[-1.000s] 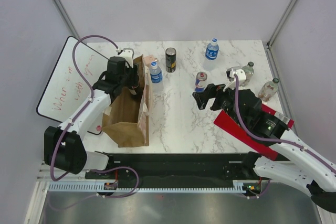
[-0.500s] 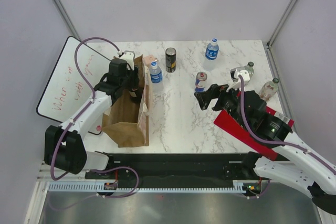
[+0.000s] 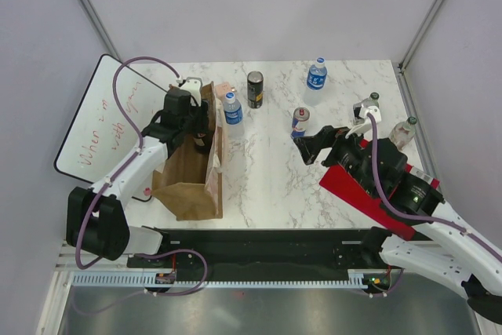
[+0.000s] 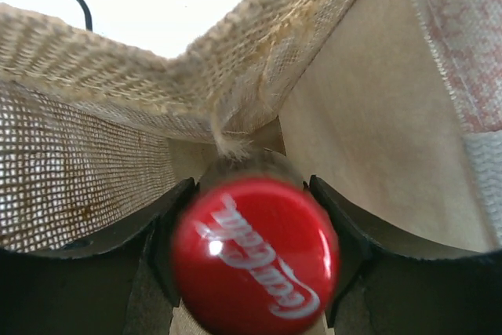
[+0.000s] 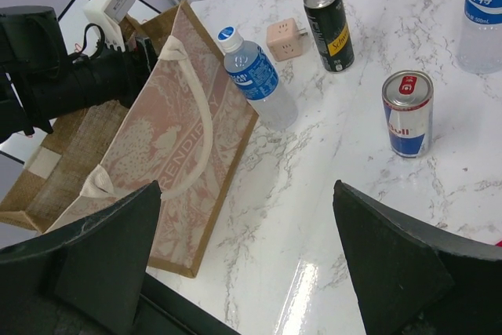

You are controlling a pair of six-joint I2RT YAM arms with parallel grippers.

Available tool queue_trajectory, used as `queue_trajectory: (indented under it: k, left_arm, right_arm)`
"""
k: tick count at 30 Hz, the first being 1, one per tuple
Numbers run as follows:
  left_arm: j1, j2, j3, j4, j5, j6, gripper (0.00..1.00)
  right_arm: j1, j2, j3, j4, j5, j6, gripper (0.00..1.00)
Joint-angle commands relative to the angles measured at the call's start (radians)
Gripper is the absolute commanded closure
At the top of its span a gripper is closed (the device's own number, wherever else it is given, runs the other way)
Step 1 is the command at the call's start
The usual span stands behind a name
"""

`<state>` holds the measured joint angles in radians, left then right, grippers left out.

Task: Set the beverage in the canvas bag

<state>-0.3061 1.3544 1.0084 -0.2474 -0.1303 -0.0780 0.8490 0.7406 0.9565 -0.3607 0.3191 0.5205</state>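
Observation:
The canvas bag [image 3: 188, 178] stands upright at the table's left, tan with a pink printed side [image 5: 157, 147]. My left gripper [image 3: 198, 125] reaches into its open top. In the left wrist view its two black fingers [image 4: 176, 209] press either side of a beverage bottle with a red Coca-Cola cap [image 4: 255, 260]. The bottle is inside the bag, between the woven wall [image 4: 78, 186] and the smooth wall. My right gripper [image 3: 307, 147] hovers over the middle of the table, wide open and holding nothing [image 5: 245, 190].
A blue-label water bottle [image 3: 232, 107] stands against the bag's right side. A black can [image 3: 255, 89], a Red Bull can [image 3: 300, 121], another water bottle [image 3: 316, 74] and two clear bottles [image 3: 402, 132] stand further right. A whiteboard [image 3: 98, 123] lies left of the bag.
The right arm has barely moved, still open. The left gripper has stayed over the bag's opening with the bottle.

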Motion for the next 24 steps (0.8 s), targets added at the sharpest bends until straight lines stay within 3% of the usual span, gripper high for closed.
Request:
queue_trajectory:
  k: [1,13,21,24]
  left_arm:
    - [-0.002,-0.041,0.024,0.168,-0.034,-0.017,0.34]
    - [-0.002,-0.098,0.042,0.126,-0.037,-0.023,0.26]
    - [-0.002,-0.19,0.153,-0.036,0.018,-0.016,0.19]
    - [-0.002,-0.234,0.206,-0.108,0.067,-0.003,0.06]
  right_arm:
    - [0.004,-0.023,0.044,0.005,-0.002,0.027,0.02]
    - [0.002,-0.024,0.062,-0.02,0.001,0.046,0.02]
    - [0.002,0.045,0.091,-0.086,0.038,0.061,0.02]
    - [0.002,0.078,0.11,-0.115,0.067,0.046,0.02]
